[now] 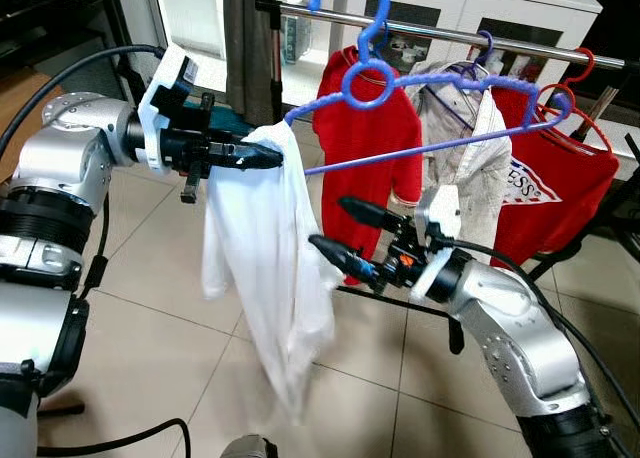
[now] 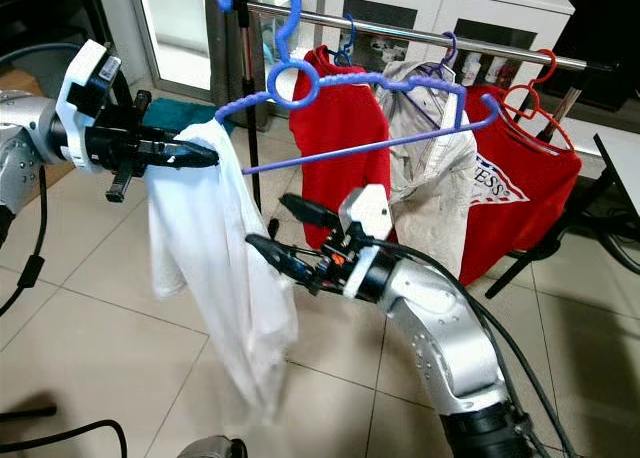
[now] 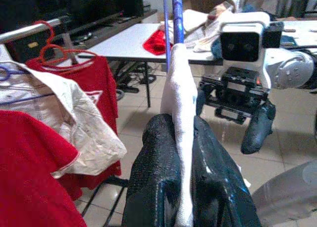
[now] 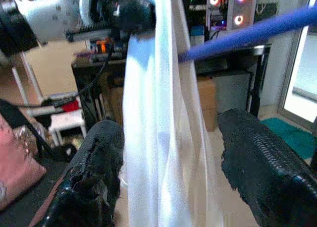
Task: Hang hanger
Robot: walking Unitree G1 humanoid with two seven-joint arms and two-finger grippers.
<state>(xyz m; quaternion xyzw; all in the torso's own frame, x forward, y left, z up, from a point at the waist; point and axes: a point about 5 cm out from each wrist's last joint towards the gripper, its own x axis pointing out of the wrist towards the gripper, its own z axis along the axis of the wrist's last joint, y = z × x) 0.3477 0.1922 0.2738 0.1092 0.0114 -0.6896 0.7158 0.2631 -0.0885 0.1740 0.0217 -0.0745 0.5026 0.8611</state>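
Centre-left, the left gripper (image 1: 268,157) pinches a white cloth shirt (image 1: 262,268) on a blue plastic hanger (image 1: 420,103); the right gripper (image 1: 340,228), spread, flanks the shirt.

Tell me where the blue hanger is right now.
In the left eye view, the blue hanger hangs tilted before the clothes rail, its left end under the white shirt pinched by the left gripper.

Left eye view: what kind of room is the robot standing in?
Probably a home living or laundry area: a clothes rail hung with red shirts, a tiled floor, and white cabinets behind.
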